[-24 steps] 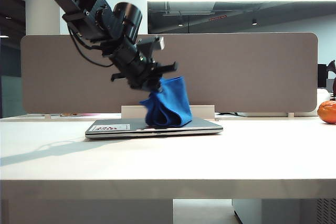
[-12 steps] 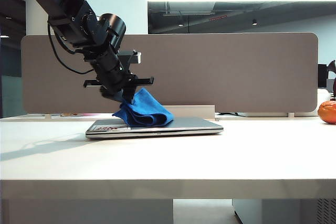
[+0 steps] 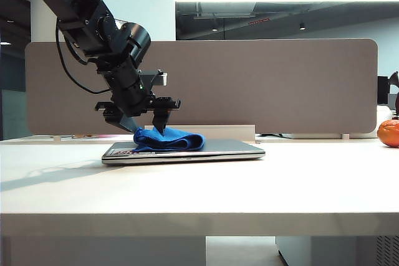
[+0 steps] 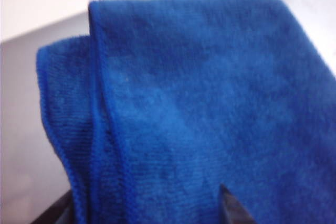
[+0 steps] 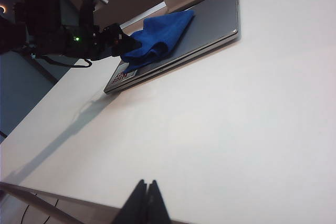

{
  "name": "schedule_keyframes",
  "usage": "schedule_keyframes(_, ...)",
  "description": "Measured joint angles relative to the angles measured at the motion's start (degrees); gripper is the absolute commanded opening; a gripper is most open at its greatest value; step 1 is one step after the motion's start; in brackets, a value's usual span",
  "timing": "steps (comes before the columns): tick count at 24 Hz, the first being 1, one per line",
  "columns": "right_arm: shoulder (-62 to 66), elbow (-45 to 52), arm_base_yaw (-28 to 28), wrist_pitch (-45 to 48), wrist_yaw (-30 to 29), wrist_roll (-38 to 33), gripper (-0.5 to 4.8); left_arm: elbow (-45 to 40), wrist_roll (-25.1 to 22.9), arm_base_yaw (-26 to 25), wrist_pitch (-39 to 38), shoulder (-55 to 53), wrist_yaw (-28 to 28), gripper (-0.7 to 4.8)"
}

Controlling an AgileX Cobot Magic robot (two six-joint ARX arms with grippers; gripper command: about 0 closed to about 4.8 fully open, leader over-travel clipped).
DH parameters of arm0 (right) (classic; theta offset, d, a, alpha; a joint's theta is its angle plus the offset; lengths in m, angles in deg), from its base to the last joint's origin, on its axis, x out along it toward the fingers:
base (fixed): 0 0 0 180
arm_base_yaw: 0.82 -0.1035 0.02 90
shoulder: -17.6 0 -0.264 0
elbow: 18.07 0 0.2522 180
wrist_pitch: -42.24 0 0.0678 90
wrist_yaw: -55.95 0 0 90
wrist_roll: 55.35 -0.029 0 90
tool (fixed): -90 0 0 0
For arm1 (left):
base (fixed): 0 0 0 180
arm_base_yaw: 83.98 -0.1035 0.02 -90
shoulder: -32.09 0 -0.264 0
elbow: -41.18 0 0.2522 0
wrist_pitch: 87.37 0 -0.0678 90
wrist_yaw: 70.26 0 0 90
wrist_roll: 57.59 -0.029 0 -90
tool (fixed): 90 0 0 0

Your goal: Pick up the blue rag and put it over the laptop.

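**Blue rag lying on closed laptop; left gripper spread above it**

One white table (image 3: 262,185) carries the work. Behind it stands one grey partition panel (image 3: 280,85).

One laptop (image 3: 230,149), silver-grey and closed flat, lies left of centre on the table. One white sticker (image 5: 125,75) with red marks sits at its near-left corner.

One blue rag (image 3: 169,139) lies folded and rumpled on the left half of the lid, covering only part of it; the right half of the lid is bare. The left wrist view shows the rag (image 4: 199,108) filling nearly the whole picture, with two stitched edges visible side by side.

Two arms are counted. The left gripper (image 3: 140,124) points down at the left end of the rag, its jaws standing wide apart, with one fingertip (image 3: 161,127) at the cloth's upper surface and the other just off its left end. The jaws are not clamped on the cloth. Whether the tips touch the rag cannot be told.

The right gripper (image 5: 145,201) sits well apart, near the table's front edge on the right side; its two fingers are pressed together with nothing between them.

One orange round object (image 3: 388,133) sits at the far right edge.
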Motion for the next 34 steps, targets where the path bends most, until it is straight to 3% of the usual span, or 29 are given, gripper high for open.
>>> schedule_keyframes(9, 0.00, 0.00, 0.00, 0.00, 0.02, 0.00, 0.00, 3.08, 0.00, -0.55, -8.66, 6.25, 0.02, 3.06)
schedule_keyframes(12, 0.00, 0.00, 0.00, 0.00, 0.02, 0.00, 0.00, 3.04, -0.02, -0.96, -12.02, 8.00, 0.00, 2.32)
schedule_keyframes(15, 0.00, 0.00, 0.00, 0.00, 0.02, 0.00, 0.00, 3.04, -0.02, -1.27, -14.51, 9.22, 0.00, 1.16)
schedule_keyframes(20, 0.00, 0.00, 0.00, 0.00, 0.02, 0.00, 0.00, 3.10, -0.44, -1.90, -18.67, 11.21, 0.02, 0.39)
schedule_keyframes(21, 0.00, 0.00, 0.00, 0.00, 0.00, 0.00, 0.00, 3.10, -1.07, -1.92, -19.69, 11.37, 0.04, -0.08)
schedule_keyframes(25, 0.00, 0.00, 0.00, 0.00, 0.02, 0.00, 0.00, 3.04, -4.74, -1.77, -28.63, 12.00, 0.02, -0.06)
schedule_keyframes(34, 0.00, 0.00, 0.00, 0.00, 0.96, 0.02, 0.00, 2.64, -5.16, -1.81, -30.88, 21.31, 0.02, -0.06)
